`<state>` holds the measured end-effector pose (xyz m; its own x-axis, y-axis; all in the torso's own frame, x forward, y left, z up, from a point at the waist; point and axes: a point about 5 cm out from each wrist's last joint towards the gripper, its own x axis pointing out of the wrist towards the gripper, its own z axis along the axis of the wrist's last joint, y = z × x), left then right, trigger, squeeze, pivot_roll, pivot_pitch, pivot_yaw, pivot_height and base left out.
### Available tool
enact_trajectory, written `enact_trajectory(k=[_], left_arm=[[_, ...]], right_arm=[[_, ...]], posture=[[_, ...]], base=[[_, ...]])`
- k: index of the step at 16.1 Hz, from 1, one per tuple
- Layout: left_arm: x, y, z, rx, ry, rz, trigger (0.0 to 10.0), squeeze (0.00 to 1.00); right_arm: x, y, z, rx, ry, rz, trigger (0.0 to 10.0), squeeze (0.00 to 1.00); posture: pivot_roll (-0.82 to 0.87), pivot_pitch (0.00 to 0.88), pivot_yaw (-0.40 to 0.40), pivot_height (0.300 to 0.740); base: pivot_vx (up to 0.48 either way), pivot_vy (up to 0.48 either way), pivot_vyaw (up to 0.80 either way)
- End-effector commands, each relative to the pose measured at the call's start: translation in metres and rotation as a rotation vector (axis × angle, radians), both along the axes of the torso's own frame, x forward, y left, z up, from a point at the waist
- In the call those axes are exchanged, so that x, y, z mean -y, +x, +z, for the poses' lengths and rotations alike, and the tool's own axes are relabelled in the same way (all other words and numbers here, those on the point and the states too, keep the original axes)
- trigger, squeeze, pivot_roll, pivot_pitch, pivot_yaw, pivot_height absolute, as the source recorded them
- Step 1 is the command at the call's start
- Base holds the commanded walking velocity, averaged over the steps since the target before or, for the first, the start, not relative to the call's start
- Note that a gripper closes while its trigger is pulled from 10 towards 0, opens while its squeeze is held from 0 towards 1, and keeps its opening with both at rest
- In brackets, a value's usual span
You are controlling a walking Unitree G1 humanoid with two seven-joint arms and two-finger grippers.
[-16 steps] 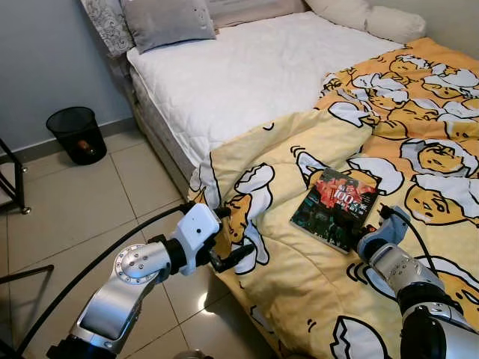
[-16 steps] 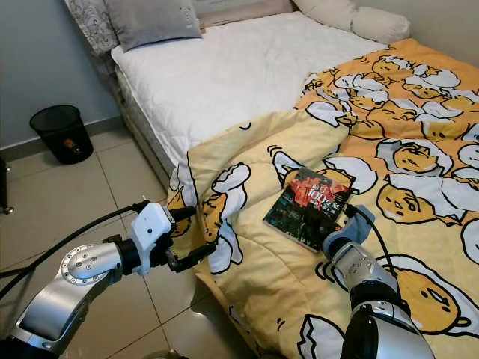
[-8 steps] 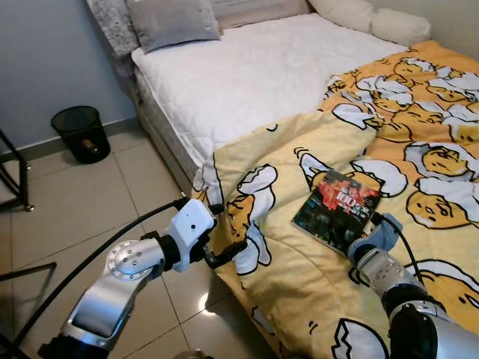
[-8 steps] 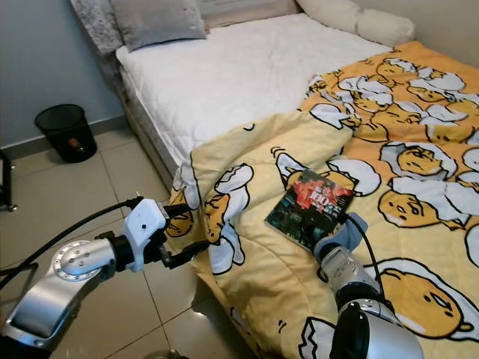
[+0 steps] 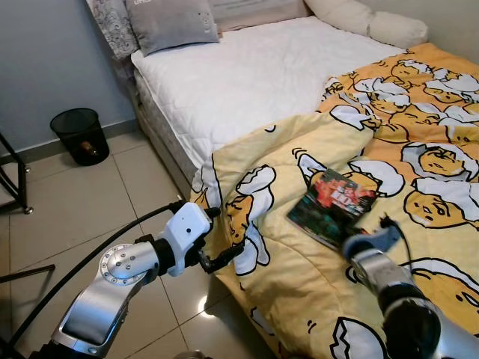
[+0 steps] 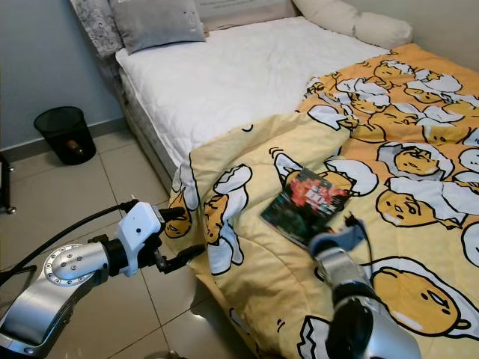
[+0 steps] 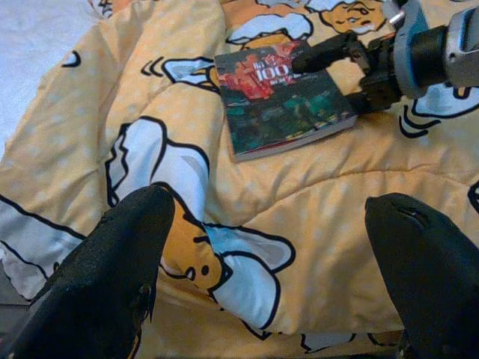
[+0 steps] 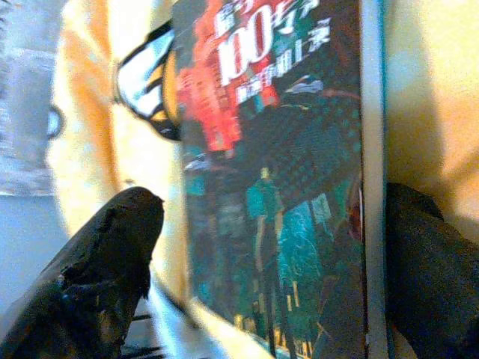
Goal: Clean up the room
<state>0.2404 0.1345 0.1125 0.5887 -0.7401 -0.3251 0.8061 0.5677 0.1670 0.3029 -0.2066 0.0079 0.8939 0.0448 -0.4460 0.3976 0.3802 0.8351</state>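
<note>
Left eye view: a book point(image 5: 334, 208) is lying flat, cover up, on a yellow duvet point(image 5: 419, 149) printed with cartoon egg characters, on the near part of the bed point(image 5: 247, 75). Dark cover, red patch and a white "100" at the far end, teal tones at the near end. Its long axis is running diagonally — near end pointing toward the robot's left, title end pointing away toward the right.

The right gripper point(image 8: 262, 254) is sitting at the book's near right edge, and the arm looks motion-blurred in the eye views. In the right wrist view the two black fingers point(image 8: 105, 269) are standing apart with the book's near end between them; one finger is lying off the cover's side over the duvet, the other at the page-edge side. Whether the pads are touching the book — cannot tell.

The left gripper point(image 5: 221, 258) is hovering at the duvet's hanging corner by the bed's near left edge, above the tiled floor point(image 5: 82, 202). In the left wrist view its fingers point(image 7: 112, 284) are spread wide, nothing between them, looking across the duvet at the book and the right gripper beyond.

Grey pillow point(image 5: 171, 22) at the head of the bare white mattress. Black mesh waste bin point(image 5: 78, 134) is standing on the floor by the wall, well apart from the bed's near corner.
</note>
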Motion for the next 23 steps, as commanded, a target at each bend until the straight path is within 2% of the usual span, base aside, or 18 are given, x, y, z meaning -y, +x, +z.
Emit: enact_trajectory(k=[1,3,4,6,7,8,9,13,23], left_arm=[[0.0,0.001,0.003,0.005,-0.006,0.004,10.0,0.95],[0.0,0.004,0.004,0.014,-0.009,0.005,10.0,0.95],[0.0,0.005,0.005,0.016,-0.009,0.007,10.0,0.95],[-0.002,0.006,0.006,0.02,-0.005,0.014,10.0,0.95],[-0.003,0.005,0.006,0.019,-0.002,0.015,10.0,0.95],[-0.004,0.005,0.006,0.018,-0.001,0.016,10.0,0.95],[-0.005,0.004,0.007,0.017,0.001,0.017,10.0,0.95],[-0.006,0.005,0.008,0.014,0.007,0.019,10.0,0.95],[-0.013,0.001,0.013,0.006,0.008,0.044,10.0,0.95]], right_arm=[[-0.002,0.009,0.01,0.058,0.044,-0.009,10.0,0.0],[-0.005,0.016,0.018,0.096,0.064,-0.005,8.0,0.0],[-0.006,0.017,0.019,0.099,0.07,-0.005,4.8,0.0],[-0.014,0.017,0.016,0.074,0.081,-0.023,2.4,0.0],[-0.018,0.016,0.013,0.053,0.083,-0.034,0.9,0.0],[-0.019,0.016,0.012,0.047,0.084,-0.037,0.9,0.0],[-0.022,0.015,0.01,0.032,0.091,-0.045,0.0,0.0],[-0.033,0.018,0.011,0.025,0.099,-0.035,0.0,0.0],[-0.039,0.018,0.009,-0.024,0.097,-0.105,0.0,0.0]], posture=[[0.12,0.0,0.012,0.74],[0.12,0.0,0.011,0.74],[0.12,0.0,0.01,0.74],[0.14,0.0,0.011,0.74],[0.14,0.0,0.014,0.74],[0.14,0.0,0.016,0.74],[0.15,0.0,0.016,0.74],[0.16,0.0,0.017,0.74],[0.21,0.0,0.012,0.74]], base=[[0.0,0.0,0.0],[0.0,0.0,0.0],[0.0,0.0,0.0],[0.0,0.0,0.0],[0.0,0.0,0.0],[0.0,0.0,0.0],[0.0,0.0,0.0],[0.0,0.0,0.0],[0.0,0.0,0.0]])
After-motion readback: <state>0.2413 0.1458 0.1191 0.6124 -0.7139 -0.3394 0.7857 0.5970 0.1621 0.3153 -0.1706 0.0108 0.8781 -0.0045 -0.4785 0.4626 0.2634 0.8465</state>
